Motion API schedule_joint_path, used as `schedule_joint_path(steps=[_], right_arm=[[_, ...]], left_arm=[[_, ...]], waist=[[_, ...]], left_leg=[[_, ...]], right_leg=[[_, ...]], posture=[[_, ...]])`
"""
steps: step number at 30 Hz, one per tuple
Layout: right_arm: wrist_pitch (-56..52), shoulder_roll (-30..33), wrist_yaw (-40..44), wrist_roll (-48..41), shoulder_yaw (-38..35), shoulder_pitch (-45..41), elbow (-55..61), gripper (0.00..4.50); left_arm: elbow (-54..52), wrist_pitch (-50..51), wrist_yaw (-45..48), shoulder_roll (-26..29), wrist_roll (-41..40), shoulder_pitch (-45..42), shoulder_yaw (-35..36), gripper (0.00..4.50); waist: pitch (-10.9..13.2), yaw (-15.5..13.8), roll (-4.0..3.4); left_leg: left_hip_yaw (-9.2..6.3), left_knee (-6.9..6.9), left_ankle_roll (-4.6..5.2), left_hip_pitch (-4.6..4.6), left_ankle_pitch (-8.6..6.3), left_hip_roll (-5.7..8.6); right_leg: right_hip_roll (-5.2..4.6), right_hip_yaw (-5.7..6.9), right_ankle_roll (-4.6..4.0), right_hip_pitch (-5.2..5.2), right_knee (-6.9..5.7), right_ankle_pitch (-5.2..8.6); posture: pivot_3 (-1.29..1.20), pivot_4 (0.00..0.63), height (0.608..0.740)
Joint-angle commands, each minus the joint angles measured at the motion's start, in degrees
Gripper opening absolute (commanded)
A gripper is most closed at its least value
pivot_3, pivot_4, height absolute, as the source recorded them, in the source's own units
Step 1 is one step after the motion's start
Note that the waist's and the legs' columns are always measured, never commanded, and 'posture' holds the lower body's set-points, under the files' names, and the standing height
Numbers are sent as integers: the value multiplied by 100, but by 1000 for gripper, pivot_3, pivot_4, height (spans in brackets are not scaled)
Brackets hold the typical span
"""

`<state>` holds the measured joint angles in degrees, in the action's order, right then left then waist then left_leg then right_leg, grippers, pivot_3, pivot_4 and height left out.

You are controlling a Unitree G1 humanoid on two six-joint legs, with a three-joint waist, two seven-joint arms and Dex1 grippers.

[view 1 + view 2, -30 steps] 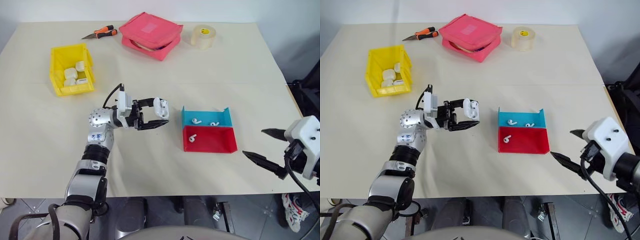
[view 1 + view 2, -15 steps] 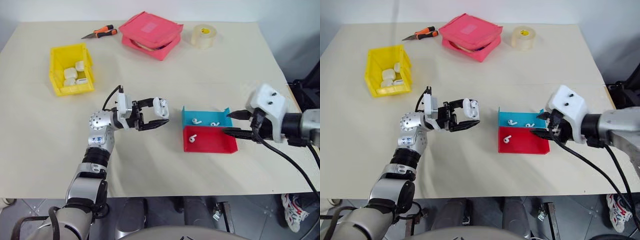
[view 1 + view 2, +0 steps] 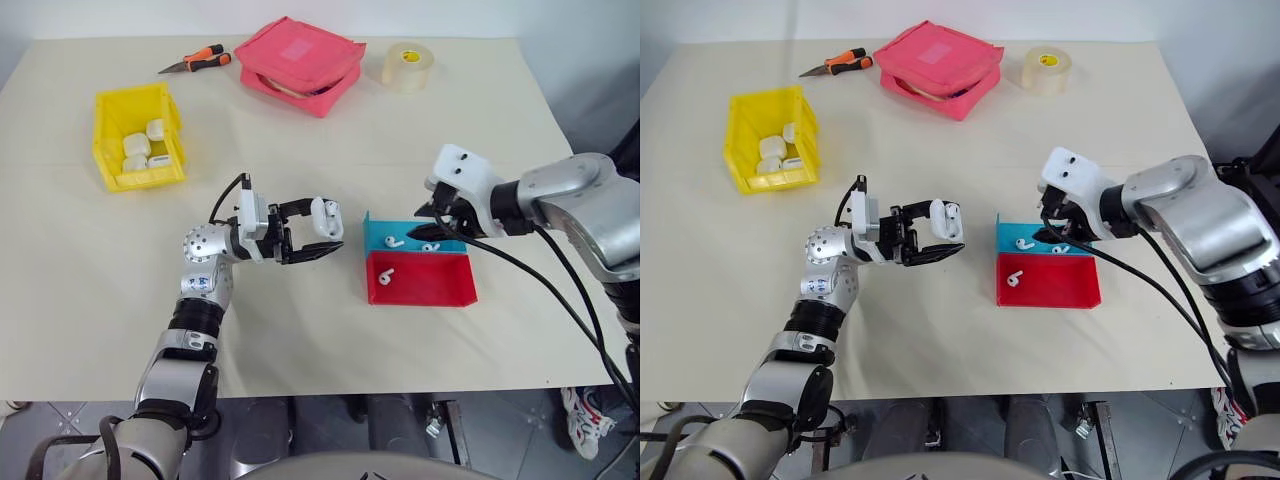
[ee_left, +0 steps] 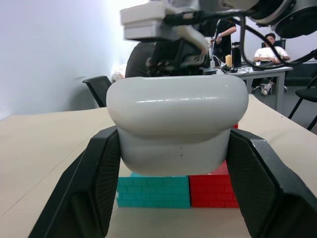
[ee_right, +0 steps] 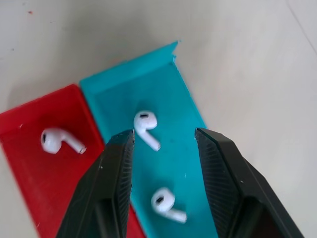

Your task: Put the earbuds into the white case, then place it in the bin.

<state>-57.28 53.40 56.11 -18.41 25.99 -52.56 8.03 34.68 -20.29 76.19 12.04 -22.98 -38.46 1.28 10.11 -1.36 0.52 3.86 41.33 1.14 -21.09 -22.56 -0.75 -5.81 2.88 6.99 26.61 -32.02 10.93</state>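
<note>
Case: white case (image 3: 323, 213) was clamped between the two fingers of the left claw (image 3: 322, 231), held clear of the table (image 3: 300, 320) near its middle, lid standing open as far as the left wrist view showed; judged to be parked there so the other arm could bring earbuds to it.
Left claw state: about half open, its fingers pressed against the case's two sides, pointing toward the trays at 3 o'clock of it.
Earbuds: two lay in the blue tray (image 3: 450, 236) and one (image 5: 60, 141) in the red tray (image 3: 440, 292), the trays touching edge to edge; sorting into shallow trays kept the tiny pieces from rolling off.
Right claw state: right claw (image 5: 163, 148) hung over the blue tray with its fingers parted and holding nothing; one earbud (image 5: 145, 127) sat in the gap ahead of the fingertips, a second (image 5: 166, 204) lower between the fingers.
Step in hand: judged to be the reach for a first earbud, not yet gripped.
Bin: yellow bin (image 3: 108, 110) stood at 10 o'clock of the held case, well apart, with several white cases already inside.
Bystanders: pliers (image 3: 195, 61), pink pouch (image 3: 298, 62) and tape roll (image 3: 407, 66) lay along the table's far edge, out of the working path.
</note>
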Motion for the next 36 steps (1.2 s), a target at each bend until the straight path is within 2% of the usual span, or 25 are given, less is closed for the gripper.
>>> schedule_joint_path(steps=[1, 12, 21, 36], right_arm=[[-67, -128, 117, 279, 111, -272, -164, 2030], [-548, -759, 137, 653, 407, -547, -612, 2030], [-764, -902, 210, 705, 480, -580, -639, 2030], [-490, -1039, 358, 969, 665, -486, -878, 2030]], left_arm=[[-94, -101, -5, -15, -45, -46, 44, 2793], [-157, -112, -26, -48, -50, 21, 29, 2793], [-334, -62, -63, -34, -62, 144, 8, 2793], [-595, 1, -144, -2, -70, 331, -11, 2793]], waist=[[0, 5, -1], [-1, 22, -3], [-2, 24, -4], [-3, 63, -6]], left_leg=[[0, 1, 0, 0, 0, 0], [5, 12, -3, -1, 2, 0], [5, 14, -3, -1, 2, 1], [5, 17, -3, 0, 2, 0]], right_leg=[[0, 4, 0, 0, 0, 0], [-3, 13, -2, -2, -5, -9], [-3, 16, -2, -2, -5, -9], [-3, 17, -2, -2, -8, -10]], posture=[[0, 150, 740], [0, 150, 740], [0, 150, 740], [0, 150, 740]])
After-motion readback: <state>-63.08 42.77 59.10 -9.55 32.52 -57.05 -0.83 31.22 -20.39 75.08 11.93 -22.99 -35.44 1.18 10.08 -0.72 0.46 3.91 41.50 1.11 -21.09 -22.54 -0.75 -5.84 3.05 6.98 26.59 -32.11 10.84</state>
